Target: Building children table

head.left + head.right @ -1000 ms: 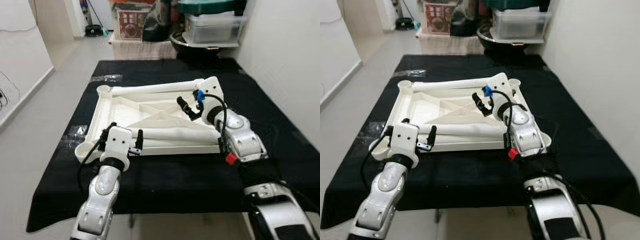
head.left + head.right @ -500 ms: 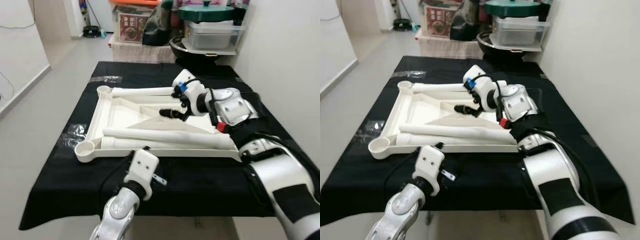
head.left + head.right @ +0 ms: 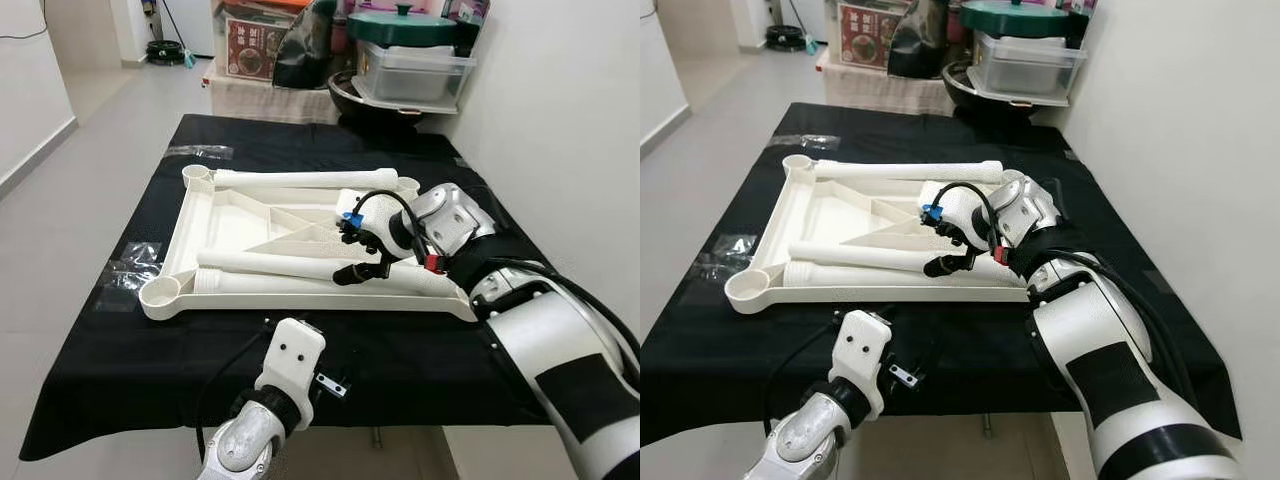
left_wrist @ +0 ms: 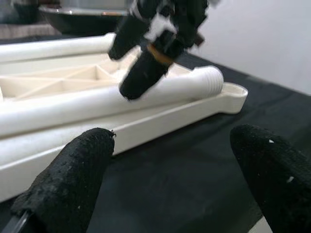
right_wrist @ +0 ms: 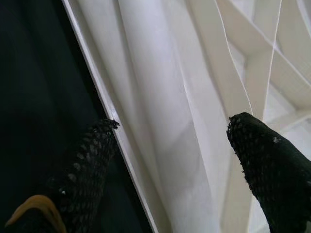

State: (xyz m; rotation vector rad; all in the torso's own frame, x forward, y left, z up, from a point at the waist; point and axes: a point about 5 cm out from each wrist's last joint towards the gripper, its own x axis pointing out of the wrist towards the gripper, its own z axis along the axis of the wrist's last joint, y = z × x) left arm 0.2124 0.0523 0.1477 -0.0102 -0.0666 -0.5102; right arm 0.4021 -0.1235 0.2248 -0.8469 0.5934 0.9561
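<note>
The white children's table top [image 3: 188, 228] lies upside down on the black table. Two white legs [image 3: 285, 264] rest side by side along its near rim, and a third leg [image 3: 300, 179] lies along the far rim. My right gripper [image 3: 350, 252] hovers open over the right end of the two near legs. In the right wrist view its fingers [image 5: 87, 165] stand wide apart on either side of those legs [image 5: 170, 111], touching nothing. My left gripper [image 4: 175, 179] is open and empty, over the black table, facing the top's near rim [image 4: 160, 124].
A black cloth [image 3: 110, 340] covers the table. A clear wrapper [image 3: 128, 270] lies at its left edge. Behind the table stand a green-lidded storage box [image 3: 410, 60], a dark bowl [image 3: 360, 95] and cartons. A white wall runs along the right and open floor along the left.
My left gripper has drawn back from the top's near rim to over the cloth in front of it. My right gripper has swung from the far right corner down over the near legs. The camera shifted.
</note>
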